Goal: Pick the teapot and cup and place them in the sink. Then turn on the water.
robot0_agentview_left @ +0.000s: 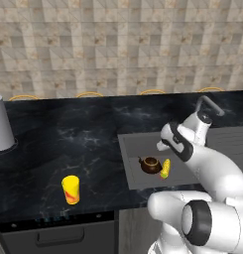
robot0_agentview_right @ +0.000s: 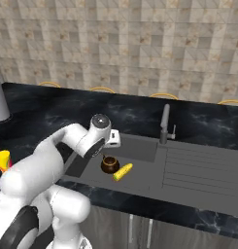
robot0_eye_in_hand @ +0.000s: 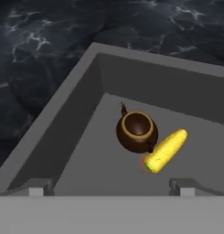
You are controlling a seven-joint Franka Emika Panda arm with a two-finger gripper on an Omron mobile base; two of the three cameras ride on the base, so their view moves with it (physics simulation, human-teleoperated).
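The teapot (robot0_eye_in_hand: 136, 131) sits below the wide-open gripper (robot0_eye_in_hand: 109, 186).

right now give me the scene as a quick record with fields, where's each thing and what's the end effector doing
teapot: in the sink basin, upright, no lid visible on it
corn cob: lying in the basin right beside the teapot
cup: upright on the dark counter, left of the sink, not yet moved
sink: grey basin set in the counter
tap: behind the basin, no water running
end effector: open, holding nothing, above the basin looking down at the teapot
grey canister: far left on the counter
task state: teapot placed; cup and water left
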